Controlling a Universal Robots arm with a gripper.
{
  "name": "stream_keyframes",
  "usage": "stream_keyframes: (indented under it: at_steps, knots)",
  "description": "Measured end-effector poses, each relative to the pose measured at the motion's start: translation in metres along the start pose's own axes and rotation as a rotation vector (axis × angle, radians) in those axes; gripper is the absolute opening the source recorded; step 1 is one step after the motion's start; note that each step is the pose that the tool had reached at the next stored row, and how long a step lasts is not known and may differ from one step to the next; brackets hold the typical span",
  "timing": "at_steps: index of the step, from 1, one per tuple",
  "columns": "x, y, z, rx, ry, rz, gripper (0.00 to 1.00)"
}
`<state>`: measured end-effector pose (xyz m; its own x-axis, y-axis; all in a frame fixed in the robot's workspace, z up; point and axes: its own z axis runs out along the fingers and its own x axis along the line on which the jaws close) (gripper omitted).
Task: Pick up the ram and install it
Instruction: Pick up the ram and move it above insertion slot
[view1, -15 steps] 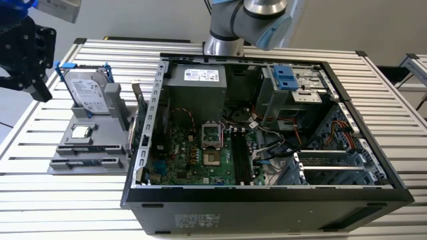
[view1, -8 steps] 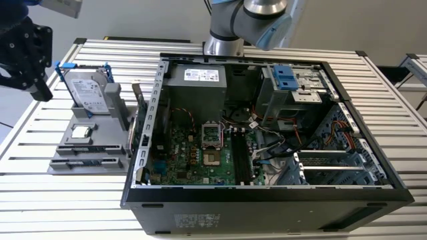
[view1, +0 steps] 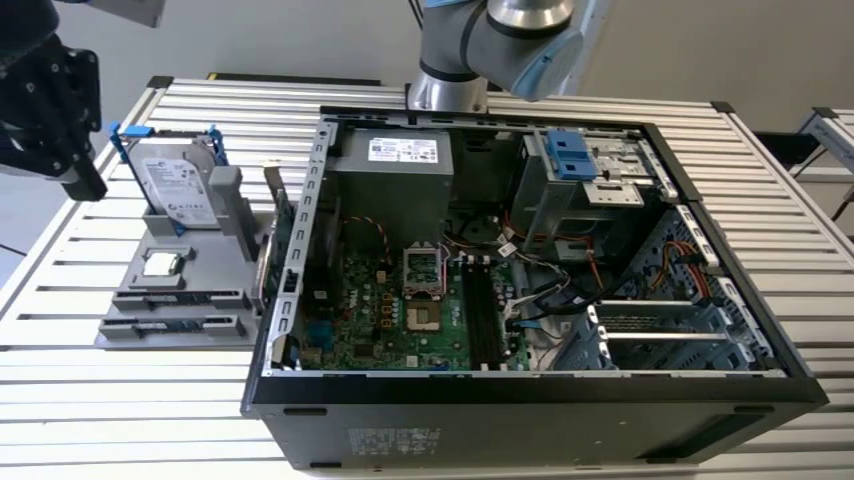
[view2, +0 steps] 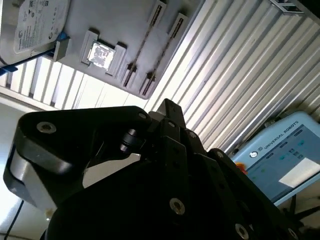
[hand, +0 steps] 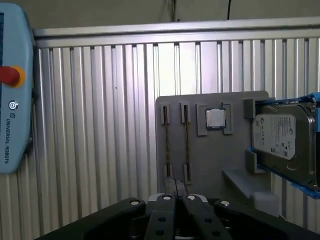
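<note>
Two ram sticks (view1: 174, 298) stand on edge in slots of a grey holder tray (view1: 134, 275) at the exterior view's left, beside the open computer case (view1: 287, 300). In the first wrist view the same ram sticks (hand: 166, 145) run side by side on the holder (hand: 200, 160); in the second wrist view the ram sticks (view2: 145, 45) lie far from the camera. My black gripper (view1: 87, 185) hangs above the table to the left of the holder, apart from the sticks. The gripper (hand: 175, 186) is shut, with nothing between its fingers.
The holder also carries a hard drive in a blue frame (view1: 180, 185) and a processor chip (view1: 163, 263). Inside the case, dark memory slots (view1: 481, 315) run beside the processor socket (view1: 423, 270). A teach pendant (hand: 12, 90) lies on the slatted table (view1: 134, 400).
</note>
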<state>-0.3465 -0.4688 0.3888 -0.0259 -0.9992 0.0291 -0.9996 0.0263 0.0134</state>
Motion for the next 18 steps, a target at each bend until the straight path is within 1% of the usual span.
stream_keyframes:
  at_steps: [4, 7, 11, 18]
  knots:
    - [-0.0012, 0.0, 0.0, 0.0015, 0.0006, -0.051, 0.0]
    - [-0.0028, 0.0001, -0.0001, 0.0017, 0.001, -0.077, 0.0]
    - [-0.004, 0.0001, -0.0001, 0.0019, 0.0015, -0.096, 0.0]
    - [-0.0047, 0.0001, -0.0001, 0.0022, 0.0024, -0.105, 0.0]
